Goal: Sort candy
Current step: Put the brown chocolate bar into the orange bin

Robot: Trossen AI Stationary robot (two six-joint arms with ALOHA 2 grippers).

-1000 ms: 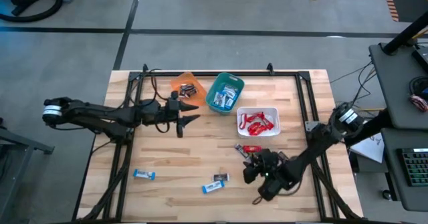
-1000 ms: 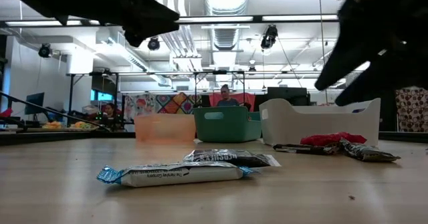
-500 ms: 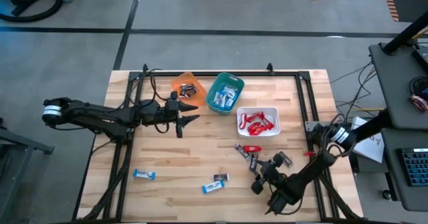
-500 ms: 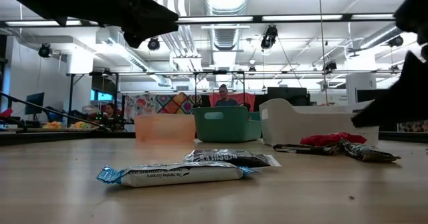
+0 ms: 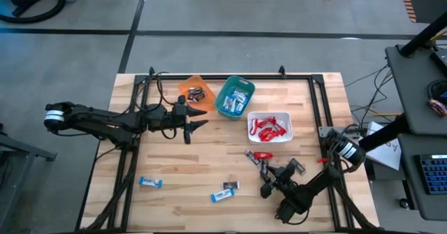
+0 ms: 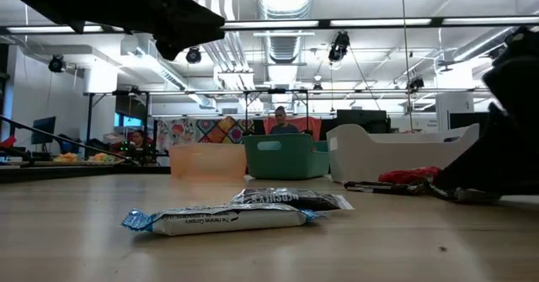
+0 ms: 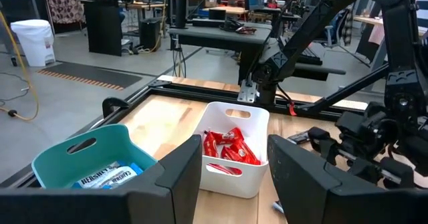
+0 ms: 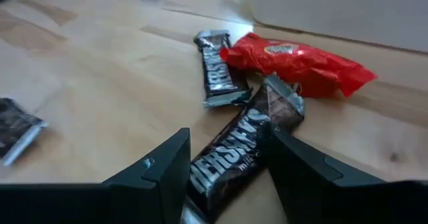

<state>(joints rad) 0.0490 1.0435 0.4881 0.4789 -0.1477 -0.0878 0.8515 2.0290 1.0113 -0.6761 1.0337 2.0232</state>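
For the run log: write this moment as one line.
right gripper: open, fingers straddling brown candy bar | left gripper: open, hovering beside orange bin | loose candy remaining

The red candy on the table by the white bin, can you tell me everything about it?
The red candy is a small bar in a shiny, crinkled red wrapper with a little yellow mark. It lies flat on the wooden table, just in front of the white bin. Two dark brown bars touch its edge. The right gripper's open fingers sit close, not holding it.

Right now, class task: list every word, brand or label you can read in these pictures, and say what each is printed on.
"HERSHEY'S": dark candy bar between the right gripper fingers.
"HERSHEY'S": second dark bar beside the red candy.
"HERSHEY'S": blue-and-white bar in the teal bin.
Print on the blue-and-white bar in the low view: too small to read.
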